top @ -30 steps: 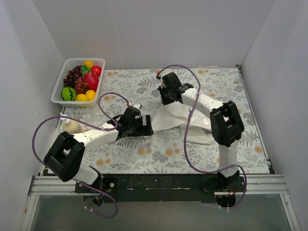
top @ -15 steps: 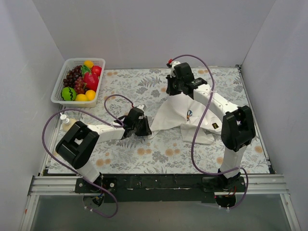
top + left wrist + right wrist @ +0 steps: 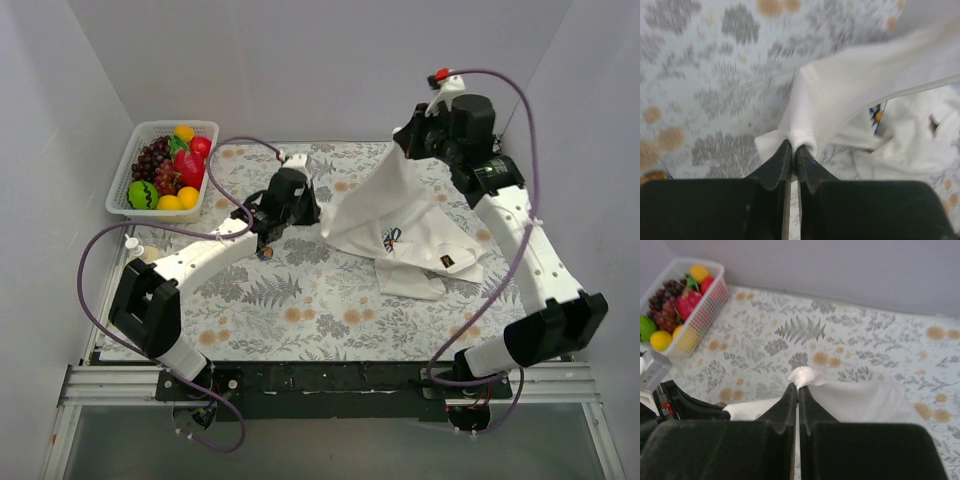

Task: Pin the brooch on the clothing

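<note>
top external view: one white t-shirt (image 3: 410, 210) on the flowered table cloth (image 3: 300, 300), held up at two points, the lower part crumpled on the table. one blue-and-white print (image 3: 390, 238) and one dark neck label (image 3: 446, 263) face up.

left wrist view: left gripper (image 3: 793, 146) has its two fingers pinched together on a fold at the shirt's edge.

right wrist view: right gripper (image 3: 797, 386) is closed the same way on a second fold, raised near the back wall, and the cloth hangs from it like a tent.

one brooch (image 3: 267, 252) lies on the table cloth under the left arm, apart from the shirt, in neither gripper.

one basket (image 3: 176, 124) of fruit sits at the far left corner. one small white bottle (image 3: 133, 252) stands at the left edge.
</note>
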Robot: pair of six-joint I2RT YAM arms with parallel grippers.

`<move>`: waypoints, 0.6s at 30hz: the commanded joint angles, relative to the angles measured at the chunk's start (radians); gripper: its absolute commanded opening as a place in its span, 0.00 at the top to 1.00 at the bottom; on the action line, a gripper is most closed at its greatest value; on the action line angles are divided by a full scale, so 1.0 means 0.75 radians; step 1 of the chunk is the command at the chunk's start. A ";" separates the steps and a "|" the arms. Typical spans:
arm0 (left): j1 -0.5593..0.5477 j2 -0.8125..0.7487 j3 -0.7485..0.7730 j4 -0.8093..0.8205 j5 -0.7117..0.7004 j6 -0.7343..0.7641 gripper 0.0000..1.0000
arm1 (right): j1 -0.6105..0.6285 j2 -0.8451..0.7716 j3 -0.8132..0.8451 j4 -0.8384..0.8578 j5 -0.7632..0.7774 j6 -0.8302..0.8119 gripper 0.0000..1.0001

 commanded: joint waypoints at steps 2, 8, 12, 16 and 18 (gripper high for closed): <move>0.016 -0.131 0.524 -0.123 -0.212 0.210 1.00 | -0.036 -0.330 0.188 0.132 0.093 -0.023 0.99; 0.016 0.016 1.231 -0.331 -0.203 0.351 1.00 | -0.038 -0.515 0.281 0.198 0.245 -0.037 0.99; 0.016 -0.020 1.429 -0.332 -0.183 0.417 1.00 | -0.034 -0.595 0.352 0.196 0.304 -0.060 0.99; 0.016 -0.081 1.541 -0.334 -0.130 0.456 1.00 | -0.036 -0.681 0.361 0.220 0.339 -0.064 0.99; 0.016 -0.134 1.552 -0.338 -0.130 0.466 1.00 | -0.036 -0.720 0.371 0.228 0.327 -0.058 0.99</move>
